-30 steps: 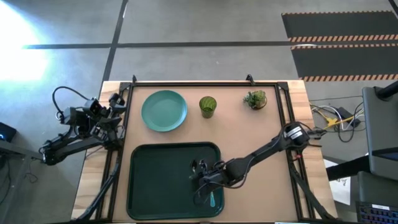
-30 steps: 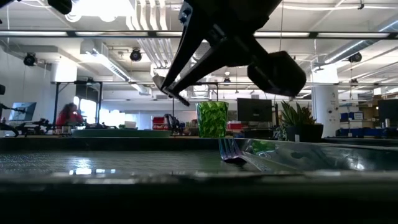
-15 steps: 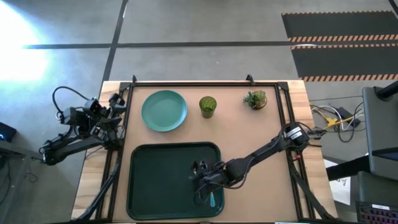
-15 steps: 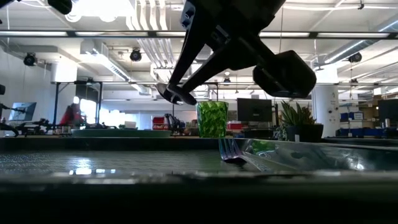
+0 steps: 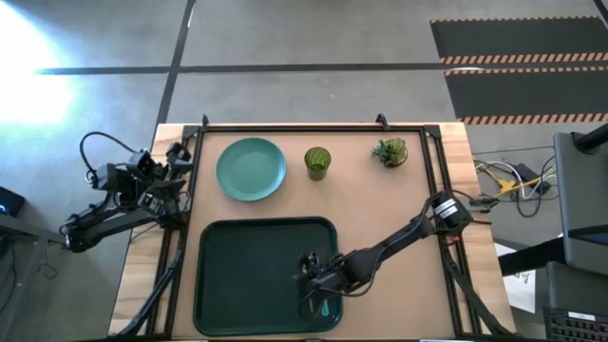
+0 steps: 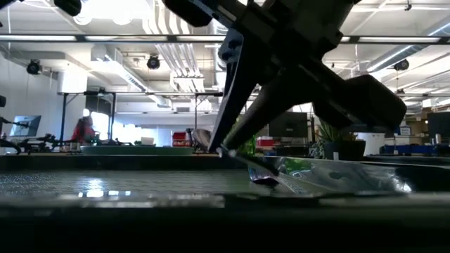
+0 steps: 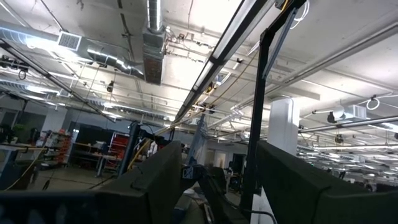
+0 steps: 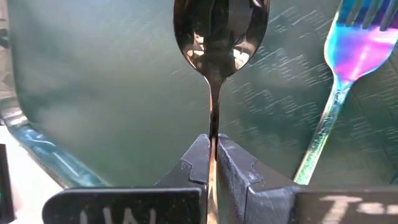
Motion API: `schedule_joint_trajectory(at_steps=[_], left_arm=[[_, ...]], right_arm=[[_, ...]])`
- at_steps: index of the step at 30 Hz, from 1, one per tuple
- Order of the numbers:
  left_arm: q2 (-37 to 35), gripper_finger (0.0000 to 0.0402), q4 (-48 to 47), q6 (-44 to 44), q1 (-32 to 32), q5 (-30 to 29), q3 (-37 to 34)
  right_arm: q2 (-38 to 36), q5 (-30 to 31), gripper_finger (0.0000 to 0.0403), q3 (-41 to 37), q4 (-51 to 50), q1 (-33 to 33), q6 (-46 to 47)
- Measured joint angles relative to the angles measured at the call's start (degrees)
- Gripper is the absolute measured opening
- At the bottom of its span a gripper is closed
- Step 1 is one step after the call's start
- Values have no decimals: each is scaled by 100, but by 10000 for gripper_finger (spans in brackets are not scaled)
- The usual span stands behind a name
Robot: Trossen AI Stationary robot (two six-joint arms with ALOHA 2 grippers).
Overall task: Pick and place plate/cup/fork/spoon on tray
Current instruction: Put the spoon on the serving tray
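My right gripper (image 5: 311, 271) hangs low over the near right part of the dark green tray (image 5: 237, 275), shut on the dark spoon (image 8: 221, 28). The bluish-purple fork (image 8: 348, 74) lies flat on the tray floor beside the spoon, also seen as the fork (image 5: 326, 304) near the tray's near right corner. The teal plate (image 5: 251, 169) and the olive-green cup (image 5: 317, 161) stand on the table beyond the tray's far edge. My left gripper (image 7: 217, 186) is open, held off the table's left side, pointing upward. My right gripper pinches the spoon's handle (image 8: 213, 124) between its two fingers (image 8: 233, 165). The fingers slant down from the table's right and cross the handle. The spoon sticks out past the fingertips with its bowl foremost and higher than the handle's end. I cannot tell whether the handle's end touches the tray floor.
A small spiky potted plant (image 5: 389, 150) stands at the far right of the table. A black frame (image 5: 313, 126) runs around the table's edges. The tray's left half is bare floor.
My right gripper has sunk toward the tray floor and gone a little toward the table's near edge, rolling its wrist as it went. The spoon has come down with it and has turned, its bowl now close to the tray beside the fork.
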Motion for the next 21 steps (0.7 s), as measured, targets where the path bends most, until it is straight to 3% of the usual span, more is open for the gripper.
schedule_joint_trajectory(at_steps=[21], left_arm=[[0,191,0,-2,0,0,0]], right_arm=[[226,-361,9,-4,47,0,-77]])
